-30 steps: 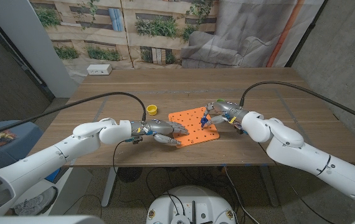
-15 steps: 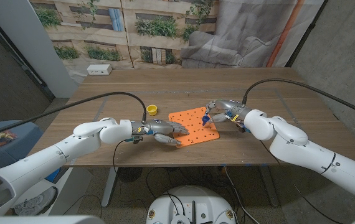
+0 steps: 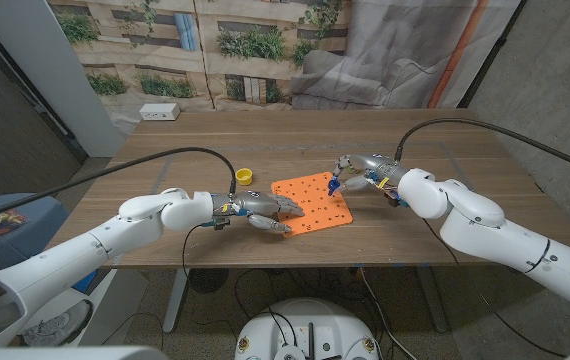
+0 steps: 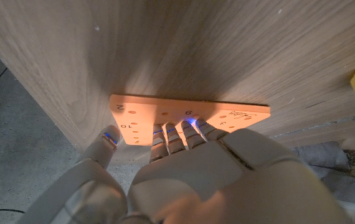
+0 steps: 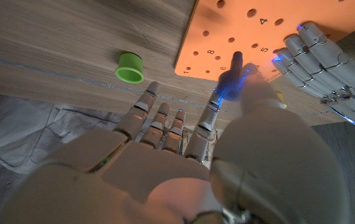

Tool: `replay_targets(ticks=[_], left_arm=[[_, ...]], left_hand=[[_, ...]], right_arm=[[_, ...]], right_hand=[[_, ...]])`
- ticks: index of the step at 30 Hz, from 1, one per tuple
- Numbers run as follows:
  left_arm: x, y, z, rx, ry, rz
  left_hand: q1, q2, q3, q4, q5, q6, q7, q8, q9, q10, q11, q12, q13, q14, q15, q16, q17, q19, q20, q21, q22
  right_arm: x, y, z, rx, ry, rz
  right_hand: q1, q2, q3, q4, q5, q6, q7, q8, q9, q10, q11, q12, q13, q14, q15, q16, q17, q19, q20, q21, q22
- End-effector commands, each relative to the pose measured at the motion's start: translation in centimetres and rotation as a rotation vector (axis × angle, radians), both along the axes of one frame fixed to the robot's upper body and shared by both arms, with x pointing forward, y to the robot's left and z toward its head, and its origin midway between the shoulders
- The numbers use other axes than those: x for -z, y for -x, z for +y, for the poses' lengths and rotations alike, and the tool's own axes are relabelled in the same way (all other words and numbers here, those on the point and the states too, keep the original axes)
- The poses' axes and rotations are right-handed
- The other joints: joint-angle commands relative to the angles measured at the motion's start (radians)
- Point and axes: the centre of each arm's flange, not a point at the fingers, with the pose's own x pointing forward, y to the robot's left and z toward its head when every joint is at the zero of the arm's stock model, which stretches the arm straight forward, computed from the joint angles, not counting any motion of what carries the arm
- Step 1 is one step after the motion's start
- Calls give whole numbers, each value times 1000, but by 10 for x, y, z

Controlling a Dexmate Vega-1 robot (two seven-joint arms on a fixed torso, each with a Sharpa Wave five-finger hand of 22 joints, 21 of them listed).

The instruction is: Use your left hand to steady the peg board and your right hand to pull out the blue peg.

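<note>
Right hand (image 3: 358, 172) has drawn back toward the board's far right corner, blue peg (image 5: 235, 65) pinched at its fingertips.
Left hand (image 3: 261, 210) stays pressed, fingers spread, on the orange peg board (image 3: 310, 199) near edge.

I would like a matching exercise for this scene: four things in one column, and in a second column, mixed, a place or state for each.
Things:
1. blue peg
2. peg board
3. yellow cap
4. green cap

Places or states:
a. lies on the table on the left hand's side of the board
b. pinched by the right hand
c. pressed down by the fingers of the left hand
d. lies on the table off the board's edge, near the right hand's fingers

Pairs: 1-b, 2-c, 3-a, 4-d
</note>
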Motion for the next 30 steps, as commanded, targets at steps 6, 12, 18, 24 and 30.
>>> replay_targets(ticks=[6, 12, 18, 24, 30], left_arm=[[-12, 0, 1, -5, -11, -32], [-12, 4, -1, -3, -7, -36], [-12, 7, -1, -3, 0, -43], [-13, 8, -1, -5, 3, -51], [-13, 8, -1, -5, 8, -56]], left_hand=[[11, 79, 2, -3, -1, 10, 4, -1, 5, 17, 14, 5, 2, 12, -72, 4, 5, 6, -164, 3, 2], [11, 79, 2, -3, -1, 12, 4, 0, 5, 18, 14, 5, 2, 12, -72, 4, 5, 7, -164, 2, 2], [11, 79, 2, -3, -1, 12, 5, -1, 5, 18, 12, 5, 2, 13, -72, 4, 5, 7, -164, 2, 2], [11, 80, 2, -3, -1, 14, 5, 0, 5, 18, 12, 4, 2, 13, -73, 4, 5, 7, -163, 2, 2], [11, 80, 2, -3, -1, 16, 5, 0, 5, 18, 15, 4, 2, 12, -73, 4, 5, 8, -163, 2, 2]], right_arm=[[-22, 5, -15, 10, -3, -25], [-29, 5, -21, 30, 0, -39], [-36, 4, -30, 57, 12, -45], [-41, 1, -36, 83, 29, -51], [-46, -4, -46, 124, 44, -54]], right_hand=[[-21, 10, -7, 4, 7, 68, -24, 27, 11, 4, 2, -5, 2, -6, 4, 2, 3, 5, 3, -1, 2], [-24, 11, -8, 5, 7, 69, -24, 26, 11, 4, 4, -5, 2, -4, 4, 3, 3, 5, 1, 0, 2], [-27, 12, -11, 6, 7, 67, -23, 25, 11, 3, 5, -6, 2, -4, 5, 3, 4, 6, 1, 0, 2], [-30, 12, -13, 7, 8, 66, -23, 25, 10, 6, 7, -5, 2, -4, 4, 3, 4, 6, 1, 0, 2], [-32, 13, -15, 7, 8, 65, -23, 24, 10, 9, 6, -5, 2, -3, 4, 3, 5, 6, 1, 0, 2]])
